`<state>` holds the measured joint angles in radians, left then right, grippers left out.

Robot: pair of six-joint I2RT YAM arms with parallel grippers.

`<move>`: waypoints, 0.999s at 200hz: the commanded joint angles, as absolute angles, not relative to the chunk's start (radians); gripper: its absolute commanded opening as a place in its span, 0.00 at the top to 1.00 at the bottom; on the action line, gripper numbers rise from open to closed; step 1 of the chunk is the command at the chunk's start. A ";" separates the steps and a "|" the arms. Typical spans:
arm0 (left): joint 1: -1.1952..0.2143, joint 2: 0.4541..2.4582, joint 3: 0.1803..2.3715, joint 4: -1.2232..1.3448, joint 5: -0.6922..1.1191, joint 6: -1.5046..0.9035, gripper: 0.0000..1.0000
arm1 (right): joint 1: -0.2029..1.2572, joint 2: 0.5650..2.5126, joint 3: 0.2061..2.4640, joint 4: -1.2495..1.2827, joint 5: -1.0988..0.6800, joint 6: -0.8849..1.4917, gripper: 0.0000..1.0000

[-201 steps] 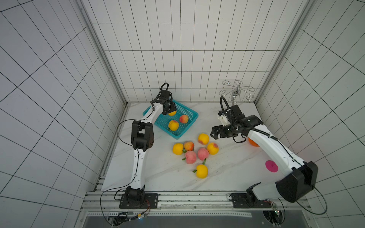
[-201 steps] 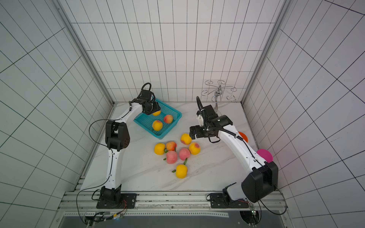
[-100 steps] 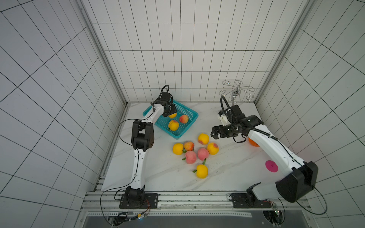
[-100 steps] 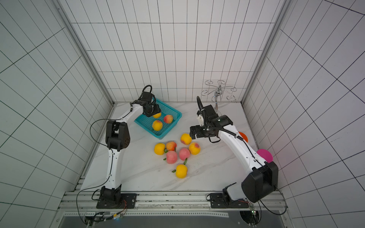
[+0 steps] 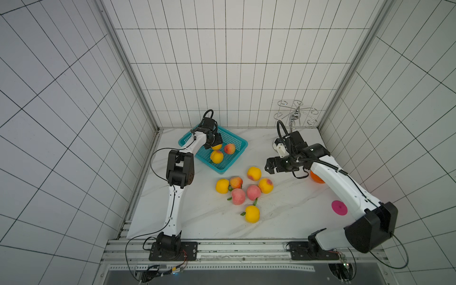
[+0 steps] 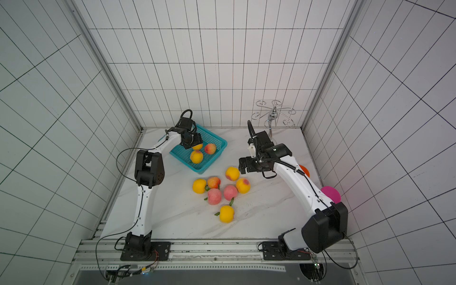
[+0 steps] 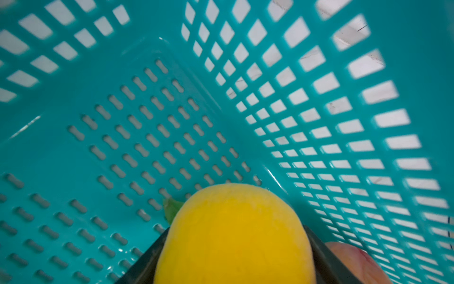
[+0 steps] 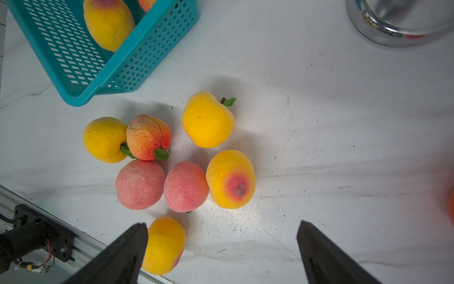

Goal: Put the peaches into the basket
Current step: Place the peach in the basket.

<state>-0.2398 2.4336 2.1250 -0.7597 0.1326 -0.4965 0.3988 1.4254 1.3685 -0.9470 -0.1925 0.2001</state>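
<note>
Setting down a yellow peach looks to be the step in hand. It sits between the dark fingers of the left gripper, low over the floor of the basket and close to one mesh wall. The fingers flank it on both sides, but I cannot tell whether they press on it or have let go.

Two more peaches lie in the basket beside it: a yellow one just nearer and a pink-orange one just to the right. To do this well, the fingers should open fully so the fruit settles on the floor. The arm should then rise straight up, so that neither finger knocks the pink-orange neighbour or catches the rim and drags the basket.

Seven peaches wait in a loose cluster on the table, nearer and to the right of the basket, several of them touching. By my count that puts three of ten in the basket, so most of the job is left.

The right gripper hovers over the table just right of the cluster, its fingers spread wide with nothing between them. The yellow peach at the far edge of the cluster is the closest to it, stands a little apart from the rest, and seems the easiest next pick.

An orange bowl, a pink bowl and a wire stand sit well off to the right and play no part.
</note>
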 commanded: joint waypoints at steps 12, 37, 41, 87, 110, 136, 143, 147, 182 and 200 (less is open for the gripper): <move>-0.244 2.429 2.131 -0.753 0.123 -0.482 0.20 | 0.387 1.423 1.409 -0.984 -0.182 0.191 0.01; -0.247 2.411 2.131 -0.756 0.122 -0.470 0.13 | 0.383 1.419 1.401 -0.983 -0.181 0.189 0.01; -0.247 2.408 2.131 -0.758 0.122 -0.469 0.12 | 0.383 1.418 1.399 -0.983 -0.181 0.190 0.01; -0.251 2.350 2.114 -0.774 0.112 -0.442 0.12 | 0.380 1.402 1.377 -0.983 -0.179 0.190 0.01; -0.260 2.309 2.108 -0.802 0.100 -0.417 0.11 | 0.377 1.391 1.364 -0.983 -0.181 0.188 0.01; -0.271 2.249 2.073 -0.836 0.101 -0.411 0.11 | 0.376 1.378 1.343 -0.983 -0.183 0.189 0.01; -0.274 2.231 2.059 -0.846 0.101 -0.410 0.11 | 0.377 1.376 1.337 -0.982 -0.184 0.189 0.01; -0.277 2.221 2.050 -0.851 0.102 -0.410 0.11 | 0.377 1.374 1.333 -0.982 -0.185 0.191 0.01; -0.295 2.115 1.950 -0.891 0.097 -0.412 0.12 | 0.376 1.356 1.291 -0.974 -0.189 0.197 0.01; -0.307 2.044 1.874 -0.883 0.094 -0.417 0.12 | 0.377 1.346 1.268 -0.963 -0.194 0.199 0.01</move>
<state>-0.2928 2.1250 1.9549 -0.8547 0.1127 -0.4282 0.3859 1.3705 1.3148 -0.9531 -0.1925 0.2005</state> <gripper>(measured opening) 0.882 0.987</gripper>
